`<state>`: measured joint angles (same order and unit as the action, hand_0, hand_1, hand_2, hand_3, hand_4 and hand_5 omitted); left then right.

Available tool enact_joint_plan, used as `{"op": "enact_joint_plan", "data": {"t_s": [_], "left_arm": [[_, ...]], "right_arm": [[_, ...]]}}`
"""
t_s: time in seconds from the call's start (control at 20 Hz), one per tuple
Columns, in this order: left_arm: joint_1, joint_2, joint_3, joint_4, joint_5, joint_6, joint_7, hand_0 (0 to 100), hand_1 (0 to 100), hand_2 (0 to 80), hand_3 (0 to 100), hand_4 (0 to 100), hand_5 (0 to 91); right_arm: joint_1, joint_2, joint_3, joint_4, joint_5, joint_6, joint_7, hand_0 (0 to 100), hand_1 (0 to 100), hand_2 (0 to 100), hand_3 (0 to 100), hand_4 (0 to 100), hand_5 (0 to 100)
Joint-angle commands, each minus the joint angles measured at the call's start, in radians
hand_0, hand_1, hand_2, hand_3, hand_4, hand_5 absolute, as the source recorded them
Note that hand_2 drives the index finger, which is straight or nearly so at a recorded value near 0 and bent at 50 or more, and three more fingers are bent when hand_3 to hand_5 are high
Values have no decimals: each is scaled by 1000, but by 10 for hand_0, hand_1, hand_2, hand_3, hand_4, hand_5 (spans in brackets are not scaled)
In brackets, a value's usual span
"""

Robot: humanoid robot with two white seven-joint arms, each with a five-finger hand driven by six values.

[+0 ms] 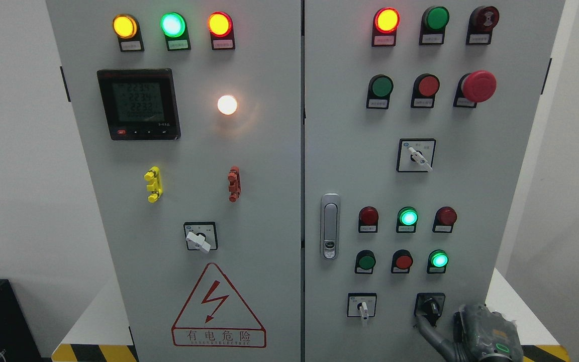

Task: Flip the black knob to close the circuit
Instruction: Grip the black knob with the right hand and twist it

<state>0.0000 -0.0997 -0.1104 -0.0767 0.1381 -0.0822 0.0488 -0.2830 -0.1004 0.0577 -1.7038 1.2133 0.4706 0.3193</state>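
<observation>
The black knob sits in a black square plate at the lower right of the grey cabinet's right door, its handle pointing down and slightly left. My right hand comes up from the bottom edge just right of and below the knob. Its grey fingers are spread; one reaches up-left to the plate's lower left edge, while another stands upright to the right of the plate. The fingers are not closed around the knob. My left arm is out of the picture.
A white-handled selector switch sits left of the knob. Above it are red and green buttons and lit green lamps. A door latch stands by the seam. The left door carries a meter and a warning triangle.
</observation>
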Motion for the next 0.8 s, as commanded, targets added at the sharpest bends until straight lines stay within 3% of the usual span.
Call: {"op": "enact_joint_plan", "data": {"t_s": [0.0, 0.75], "left_arm": [[21, 0, 0, 0, 0, 1, 0, 120, 556, 0, 0, 0, 0], [21, 0, 0, 0, 0, 1, 0, 120, 556, 0, 0, 0, 0]], "right_arm": [[1, -4, -9, 6, -1, 0, 0, 0, 49, 869, 1000, 911, 948], [-8, -7, -33, 13, -15, 0, 0, 0, 58, 865, 1000, 911, 948]]}}
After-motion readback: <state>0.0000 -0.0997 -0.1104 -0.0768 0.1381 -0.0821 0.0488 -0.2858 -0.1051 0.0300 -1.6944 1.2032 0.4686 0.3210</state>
